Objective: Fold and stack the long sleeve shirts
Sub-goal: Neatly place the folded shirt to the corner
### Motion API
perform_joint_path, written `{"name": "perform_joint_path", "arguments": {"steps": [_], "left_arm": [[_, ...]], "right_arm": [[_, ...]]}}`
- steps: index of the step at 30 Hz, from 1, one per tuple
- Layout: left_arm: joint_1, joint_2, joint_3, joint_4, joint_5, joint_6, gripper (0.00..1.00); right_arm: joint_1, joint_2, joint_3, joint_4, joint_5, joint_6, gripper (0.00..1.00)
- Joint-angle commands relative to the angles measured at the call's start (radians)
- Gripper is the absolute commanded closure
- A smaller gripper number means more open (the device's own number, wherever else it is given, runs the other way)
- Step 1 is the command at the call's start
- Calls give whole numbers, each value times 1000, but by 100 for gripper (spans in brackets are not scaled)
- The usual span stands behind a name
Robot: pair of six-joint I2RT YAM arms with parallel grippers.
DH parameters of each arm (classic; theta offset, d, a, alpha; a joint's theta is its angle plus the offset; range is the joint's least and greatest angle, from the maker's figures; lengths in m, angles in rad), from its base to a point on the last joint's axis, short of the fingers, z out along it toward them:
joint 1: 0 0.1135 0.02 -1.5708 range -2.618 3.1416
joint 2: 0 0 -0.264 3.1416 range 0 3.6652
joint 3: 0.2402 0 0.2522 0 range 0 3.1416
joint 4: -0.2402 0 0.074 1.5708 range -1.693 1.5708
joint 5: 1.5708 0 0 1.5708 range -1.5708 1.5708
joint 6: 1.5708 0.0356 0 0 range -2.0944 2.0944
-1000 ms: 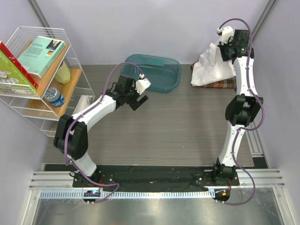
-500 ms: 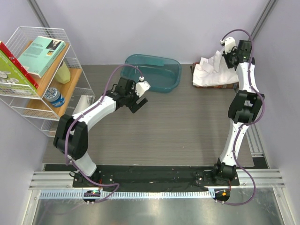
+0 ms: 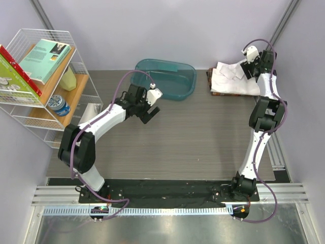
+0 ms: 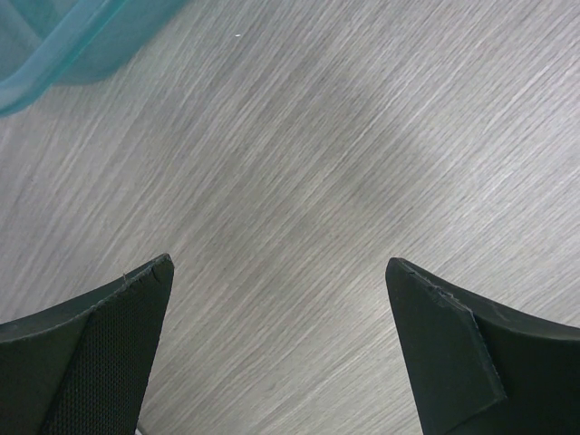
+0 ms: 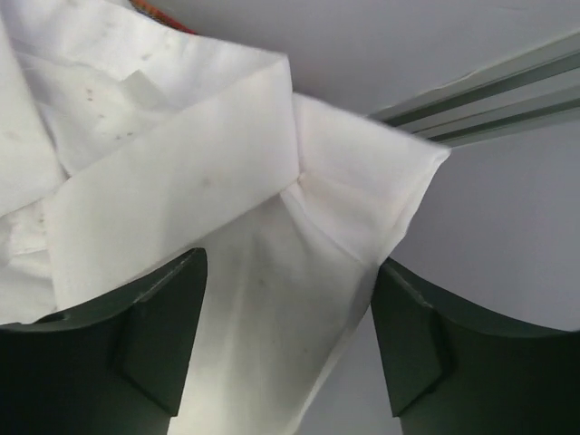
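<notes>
The white long sleeve shirt lies folded on the plaid shirt at the table's far right corner. Only a thin edge of the plaid one shows under it. My right gripper hangs over the white shirt's right end. In the right wrist view its jaws stand apart, with a fold of the white shirt lying loose between them and a sliver of plaid at the top. My left gripper is open over bare table in front of the tub, holding nothing.
A teal plastic tub sits at the back centre; its corner shows in the left wrist view. A white wire rack with books and a bottle stands at the left. An aluminium rail and the wall run close behind the shirts.
The right arm brought the white shirt down from the air onto the plaid one, and its jaws have opened off the cloth. The left arm has barely moved.
</notes>
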Motion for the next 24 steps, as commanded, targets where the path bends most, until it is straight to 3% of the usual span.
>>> {"name": "perform_joint_path", "arguments": {"steps": [1,5,11,14,18,24], "left_arm": [[12,-17,22,-30,33,-43,0],[15,-23,55,-72,49,-67,0],[17,-22,90,-116,62,-100,0],[15,-23,108,-138,65,-120,0],[31,-32,157,-185,117,-153,0],[86,-38,255,-276,230,-222,0]], "right_arm": [[-27,21,45,168,58,-19,20],[-41,-17,116,171,51,115,17],[-43,-112,71,205,47,333,18],[-61,-126,74,175,37,416,29],[-78,-152,53,107,-44,510,59],[-86,-215,-50,12,-248,683,66]]}}
